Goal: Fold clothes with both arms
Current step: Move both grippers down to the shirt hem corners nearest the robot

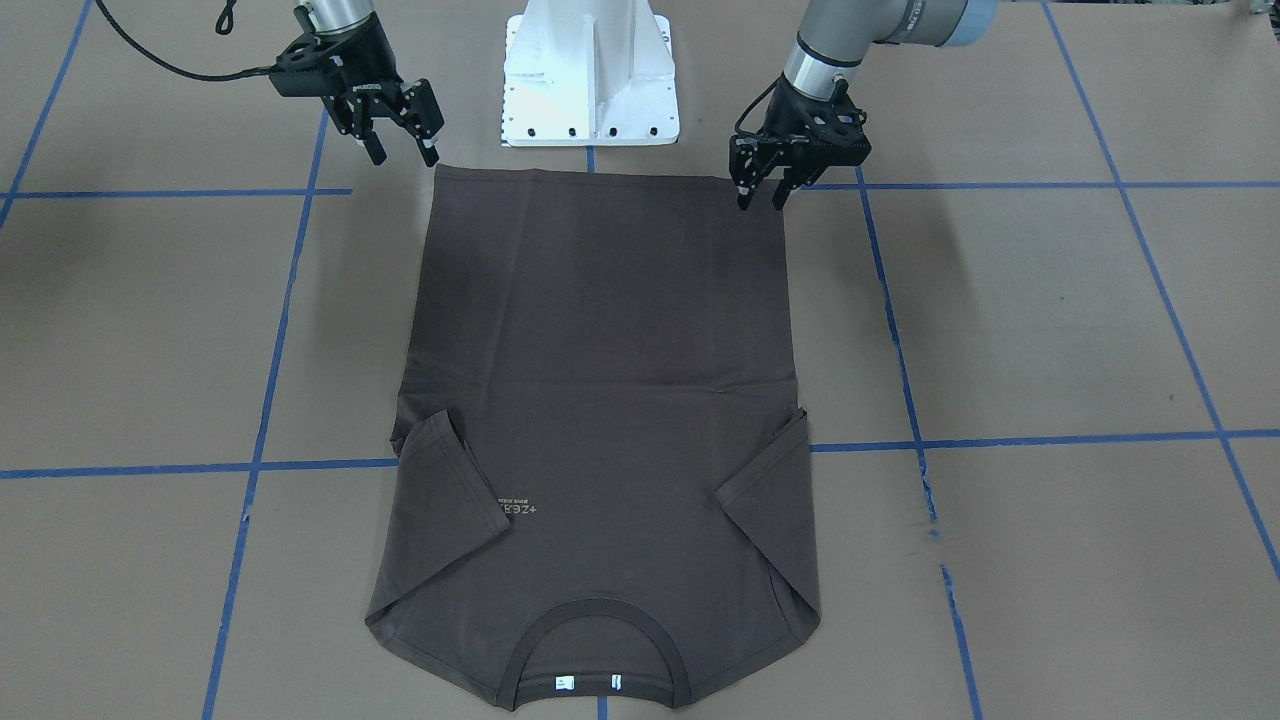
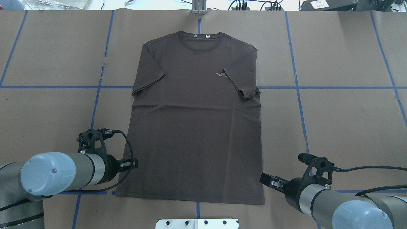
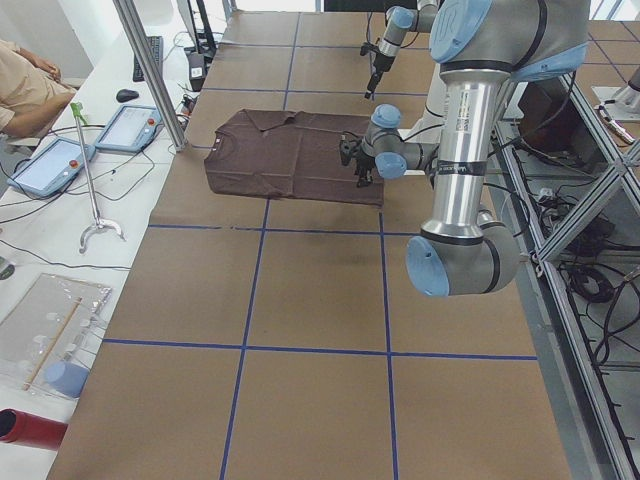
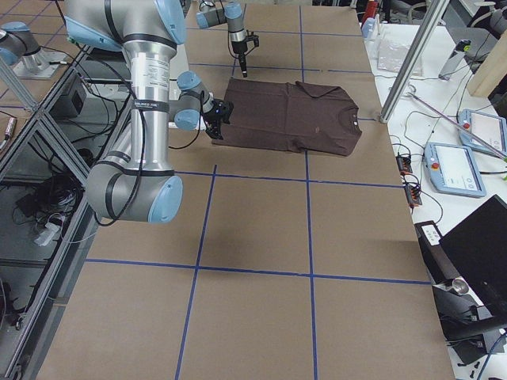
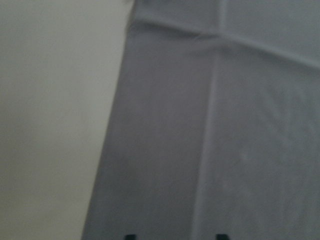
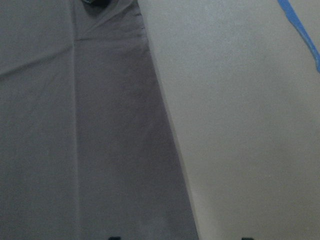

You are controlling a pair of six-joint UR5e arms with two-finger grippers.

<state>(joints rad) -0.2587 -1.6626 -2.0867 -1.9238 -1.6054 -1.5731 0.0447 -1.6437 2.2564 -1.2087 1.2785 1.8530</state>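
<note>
The dark brown T-shirt (image 1: 600, 350) lies flat and front up on the brown table, both sleeves folded in, its collar (image 1: 600, 625) away from the robot and its hem by the base. It also shows in the overhead view (image 2: 197, 127). My left gripper (image 1: 762, 198) is open, its tips low at the hem's left corner; its wrist view shows the shirt's side edge (image 5: 115, 125). My right gripper (image 1: 402, 152) is open and empty, hanging just outside the hem's right corner; its wrist view shows the shirt's other edge (image 6: 165, 125).
The white base pedestal (image 1: 590, 75) stands just behind the hem. Blue tape lines (image 1: 260, 420) cross the brown table cover. Tablets (image 3: 50, 160) and a metal post (image 3: 150, 70) are beyond the collar end, off the work area.
</note>
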